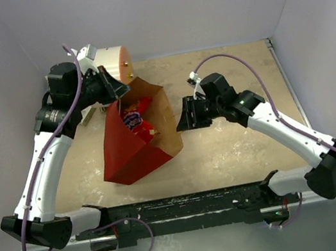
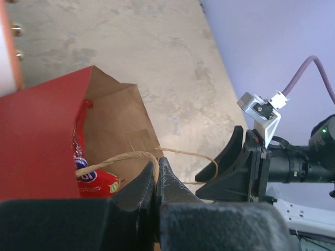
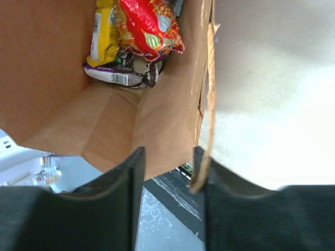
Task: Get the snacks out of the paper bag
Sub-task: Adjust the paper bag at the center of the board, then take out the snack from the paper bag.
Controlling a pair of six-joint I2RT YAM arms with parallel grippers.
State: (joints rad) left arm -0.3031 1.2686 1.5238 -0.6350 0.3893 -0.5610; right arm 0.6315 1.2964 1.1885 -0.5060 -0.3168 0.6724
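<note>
The paper bag (image 1: pixel 134 149), red outside and brown inside, lies tilted on the table with its mouth facing up and to the right. Inside it I see snacks (image 1: pixel 136 121): a red packet (image 3: pixel 149 25), a yellow one (image 3: pixel 102 36) and a silver one with a barcode (image 3: pixel 112 77). The red packet with a blue logo also shows in the left wrist view (image 2: pixel 97 180). My left gripper (image 2: pixel 156 168) is shut on the bag's cord handle (image 2: pixel 118 158) at the mouth's far-left rim. My right gripper (image 3: pixel 168 157) is open, its jaws just outside the bag's right rim (image 3: pixel 167 110), with the other cord handle (image 3: pixel 209 99) beside the right finger.
A white-and-orange cylinder (image 1: pixel 114 62) stands behind the bag by the left arm. Pale walls close in the table on the left, back and right. A black rail (image 1: pixel 182 206) runs along the near edge.
</note>
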